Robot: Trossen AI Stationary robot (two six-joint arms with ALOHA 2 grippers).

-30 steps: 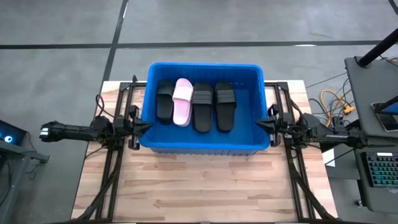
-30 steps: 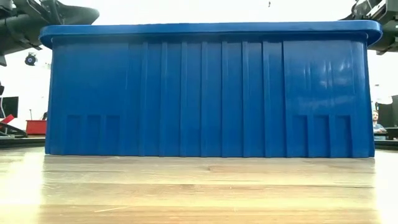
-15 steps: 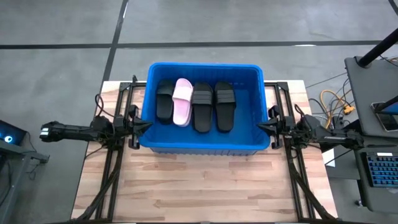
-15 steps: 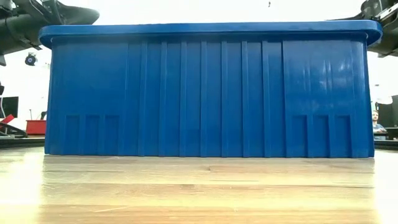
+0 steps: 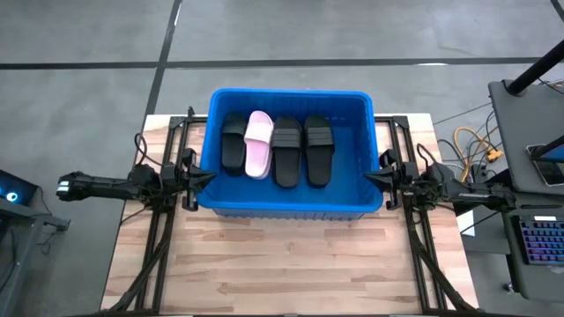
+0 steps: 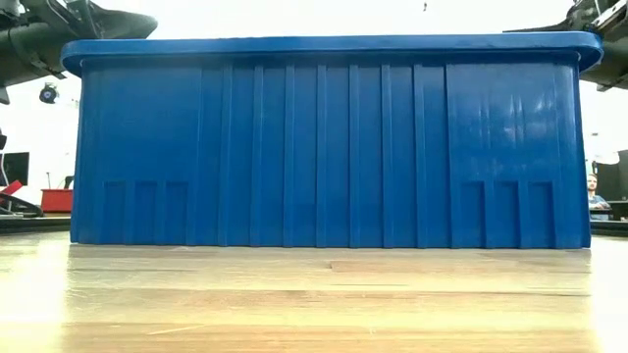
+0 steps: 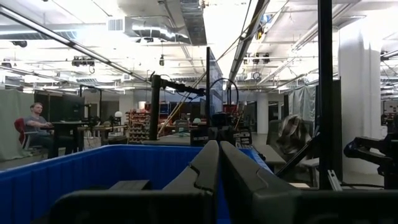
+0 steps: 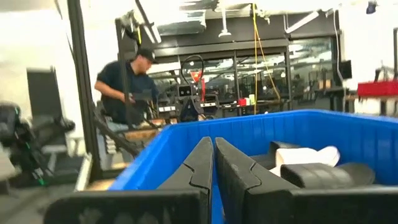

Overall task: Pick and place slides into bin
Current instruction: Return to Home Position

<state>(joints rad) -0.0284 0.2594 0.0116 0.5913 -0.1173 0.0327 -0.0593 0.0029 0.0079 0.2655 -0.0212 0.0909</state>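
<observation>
The blue bin (image 5: 286, 207) stands on the wooden table's far middle. In it lie three black slides (image 5: 233, 143) (image 5: 287, 151) (image 5: 318, 148) and one pale pink slide (image 5: 258, 143), side by side on the bin's floor. My left gripper (image 5: 210, 174) is shut and empty with its fingertips over the bin's left rim; in its wrist view (image 7: 217, 163) the fingers meet. My right gripper (image 5: 370, 177) is shut and empty with its fingertips over the bin's right rim, as its wrist view (image 8: 213, 162) shows.
The bin's near wall (image 6: 324, 147) fills the low view. Bare wooden table (image 5: 291, 264) lies in front of the bin. A person (image 8: 127, 87) stands beyond the table and another (image 7: 34, 121) sits far off. A desk with a keyboard (image 5: 538, 242) stands at the right.
My right gripper has hardly moved at the bin's right rim. The slides and the bin have kept still.
</observation>
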